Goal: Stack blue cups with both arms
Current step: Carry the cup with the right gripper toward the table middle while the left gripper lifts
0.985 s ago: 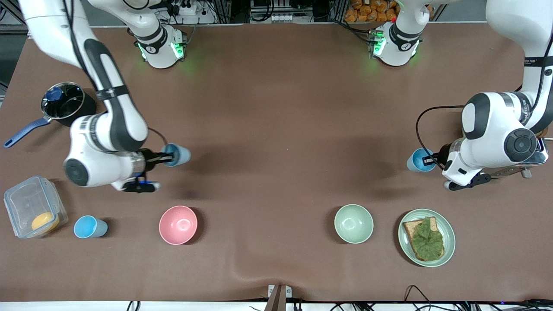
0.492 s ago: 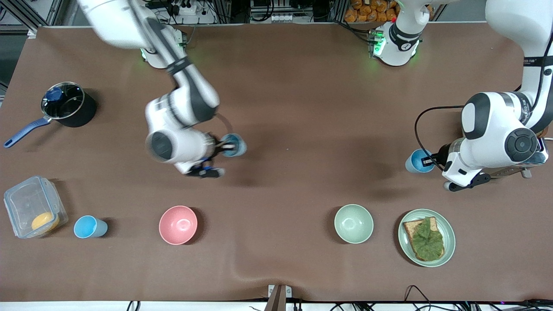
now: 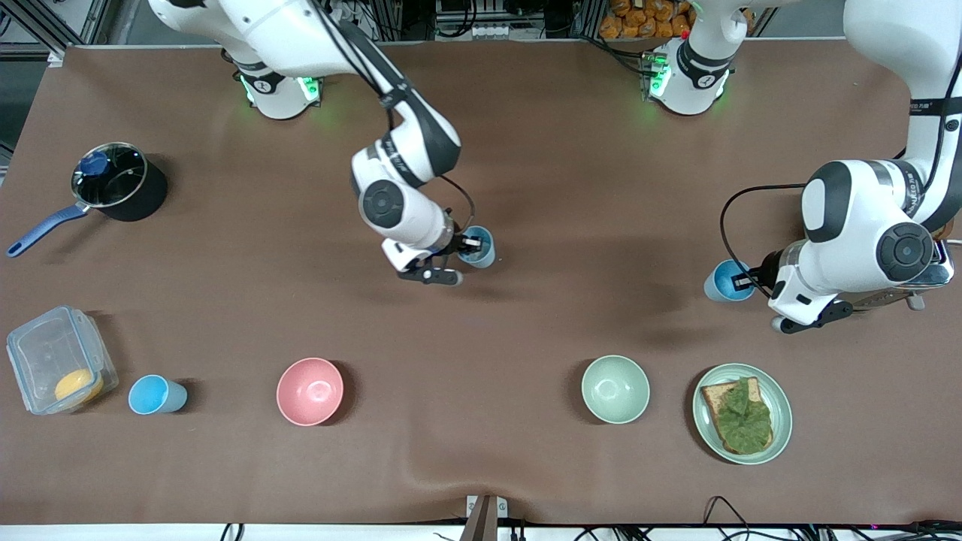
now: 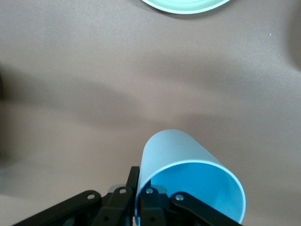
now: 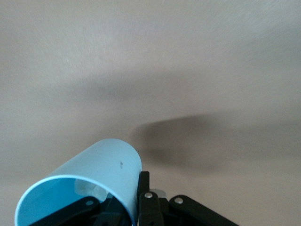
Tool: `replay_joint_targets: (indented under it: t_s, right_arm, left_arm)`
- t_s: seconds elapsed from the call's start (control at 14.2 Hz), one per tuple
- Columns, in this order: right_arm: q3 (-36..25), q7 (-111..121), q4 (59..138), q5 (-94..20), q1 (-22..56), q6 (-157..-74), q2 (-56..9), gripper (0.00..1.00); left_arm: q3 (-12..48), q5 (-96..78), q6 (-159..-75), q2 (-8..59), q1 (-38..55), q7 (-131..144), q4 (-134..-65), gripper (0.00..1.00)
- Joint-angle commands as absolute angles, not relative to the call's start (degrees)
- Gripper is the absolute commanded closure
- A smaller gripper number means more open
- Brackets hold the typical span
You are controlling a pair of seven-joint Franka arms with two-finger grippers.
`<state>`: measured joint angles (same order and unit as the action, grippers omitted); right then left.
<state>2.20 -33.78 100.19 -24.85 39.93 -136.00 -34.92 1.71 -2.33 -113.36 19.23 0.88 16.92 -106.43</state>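
My right gripper [image 3: 467, 245] is shut on the rim of a light-blue cup [image 3: 479, 247] and holds it over the middle of the table. In the right wrist view this cup [image 5: 94, 176] has one finger inside and one outside its wall, in my right gripper [image 5: 139, 193]. My left gripper [image 3: 744, 282] is shut on the rim of a second blue cup [image 3: 724, 281] toward the left arm's end. The left wrist view shows that cup [image 4: 188, 176] in my left gripper [image 4: 140, 190]. A third blue cup [image 3: 156, 395] stands free near the front edge at the right arm's end.
A pink bowl [image 3: 310, 391] and a pale green bowl [image 3: 615, 388] stand near the front edge. A green plate [image 3: 782, 421] with toast and lettuce is beside the green bowl. A clear box [image 3: 52, 353] and a black saucepan [image 3: 146, 191] are at the right arm's end.
My right arm has swung from the right arm's end to the middle of the table, carrying its blue cup. My left arm and its cup have barely moved.
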Motion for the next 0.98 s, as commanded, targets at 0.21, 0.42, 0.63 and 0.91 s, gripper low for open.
replay_joint_targets:
  t_s: [0.21, 0.42, 0.63, 0.91]
  right_arm:
    - [0.97, -34.37, 99.93, -24.35, 42.1, -136.67, -36.39, 1.0]
    - [0.97, -34.28, 99.93, -22.07, 42.71, -136.5, -36.39, 1.0]
    - [1.05, -34.45, 99.93, -20.39, 42.71, -135.88, -36.3, 0.49]
    - [1.05, -36.82, 99.67, -20.3, 42.54, -135.09, -35.42, 0.0]
  left_arm:
    - [1.76, -3.6, -113.11, 18.98, 1.14, 17.75, -106.08, 1.0]
    - [3.95, -3.52, -113.2, 18.9, 1.05, 21.16, -105.65, 1.0]
    - [7.02, -3.52, -113.12, 18.9, 1.05, 25.47, -105.21, 1.0]
    - [10.1, -3.52, -113.2, 19.16, 1.14, 29.7, -104.5, 1.0]
